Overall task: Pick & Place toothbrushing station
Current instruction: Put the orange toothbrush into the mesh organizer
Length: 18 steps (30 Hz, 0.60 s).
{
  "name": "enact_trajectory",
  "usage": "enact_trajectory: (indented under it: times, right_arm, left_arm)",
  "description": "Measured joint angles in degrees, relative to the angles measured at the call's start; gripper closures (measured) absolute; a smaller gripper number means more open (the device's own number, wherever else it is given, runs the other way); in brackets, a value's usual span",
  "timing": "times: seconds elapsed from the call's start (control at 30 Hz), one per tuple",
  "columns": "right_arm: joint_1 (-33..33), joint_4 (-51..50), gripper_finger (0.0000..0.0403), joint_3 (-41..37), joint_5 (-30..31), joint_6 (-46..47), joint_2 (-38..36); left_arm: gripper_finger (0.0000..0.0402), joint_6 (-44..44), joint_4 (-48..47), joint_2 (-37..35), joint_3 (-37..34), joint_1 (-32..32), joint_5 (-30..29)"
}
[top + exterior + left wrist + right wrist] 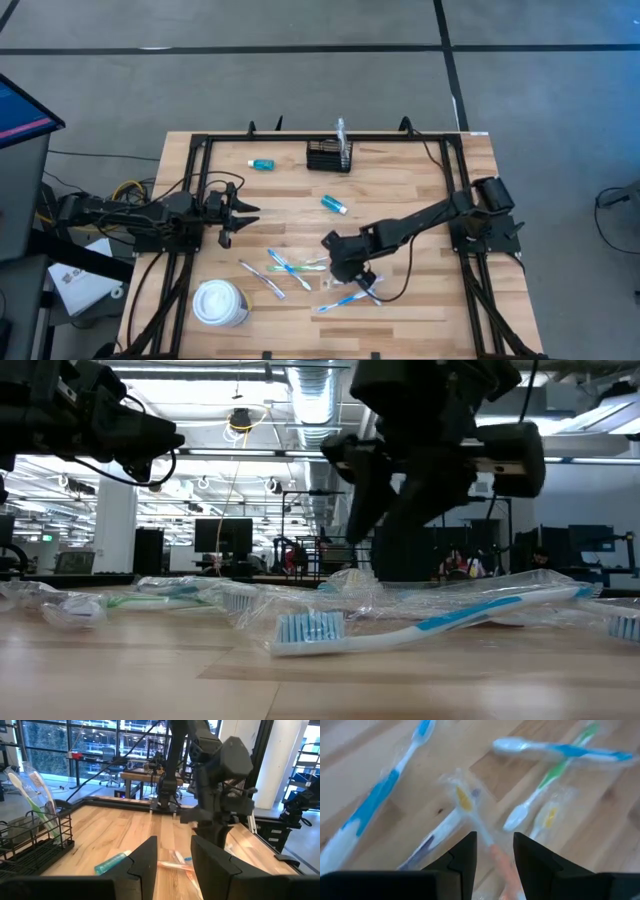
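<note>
The toothbrushing station (328, 157), a black wire-mesh box, stands near the table's far edge with toothbrushes upright in it (37, 800). Several wrapped toothbrushes lie loose on the wood near the front (290, 265), one of them blue and white (420, 625). My right gripper (360, 278) slants down, open, just above this scatter. A wrapped orange-handled brush (505, 865) shows in the gap between its fingers; whether they touch it I cannot tell. My left gripper (238, 212) waits open and level at the table's left.
A white lidded tub stands at the near left. Two teal tubes lie on the table, one at the far left of the station (262, 164) and one mid-table (334, 204). A black frame (200, 140) rims the table.
</note>
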Motion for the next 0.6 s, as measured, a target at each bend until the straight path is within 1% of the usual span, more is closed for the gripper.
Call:
enact_trajectory:
  times: [0.2,0.6]
  right_arm:
    - [0.30,-3.08,0.0285,3.13,0.51,-0.73,2.68]
    - [0.32,-3.85,0.0285,3.45,1.10,-3.72,2.70]
  left_arm:
    - [0.0289,-0.01,0.18,0.00,0.00,0.00,0.00]
    - [0.0289,-0.02,0.31,-0.02,0.00,0.00,0.00]
